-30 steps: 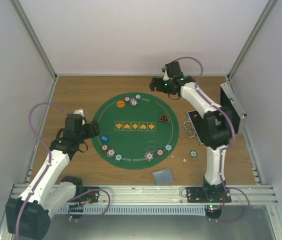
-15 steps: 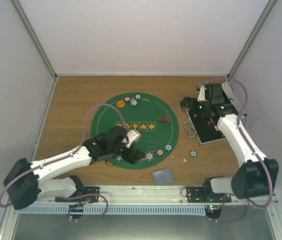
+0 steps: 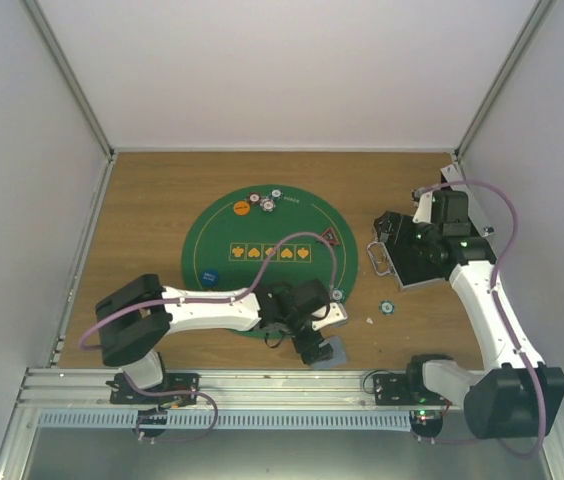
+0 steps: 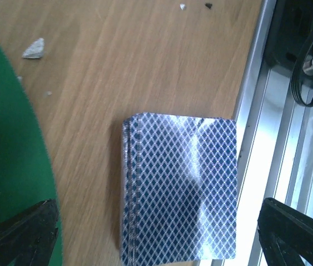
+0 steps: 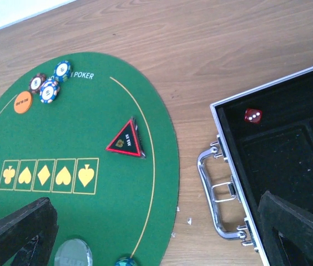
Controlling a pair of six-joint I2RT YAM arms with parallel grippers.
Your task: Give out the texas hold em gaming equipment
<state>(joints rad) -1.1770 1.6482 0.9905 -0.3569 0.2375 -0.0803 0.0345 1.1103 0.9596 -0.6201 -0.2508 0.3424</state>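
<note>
A deck of blue-backed playing cards [image 4: 181,188] lies on the wood by the table's near metal rail, also in the top view [image 3: 332,350]. My left gripper [image 4: 156,238] is open, hovering over the deck with one finger on either side; in the top view it [image 3: 314,344] reaches across the mat's near edge. My right gripper [image 5: 156,238] is open and empty, above the case's handle side [image 3: 394,240]. On the green mat [image 3: 262,262] are a chip cluster [image 5: 48,83], an orange disc [image 5: 22,102], a dark triangular marker [image 5: 126,139] and a blue disc [image 3: 209,278].
The open metal case [image 5: 289,160] with red dice [image 5: 252,115] stands right of the mat. A loose teal chip [image 3: 386,307] lies on the wood between mat and case. Small white crumbs [image 4: 34,49] lie near the deck. The metal rail [image 4: 267,138] borders the deck.
My left arm has swung right from the mat's near part to the deck by the rail. My right arm has shifted slightly over the case.
</note>
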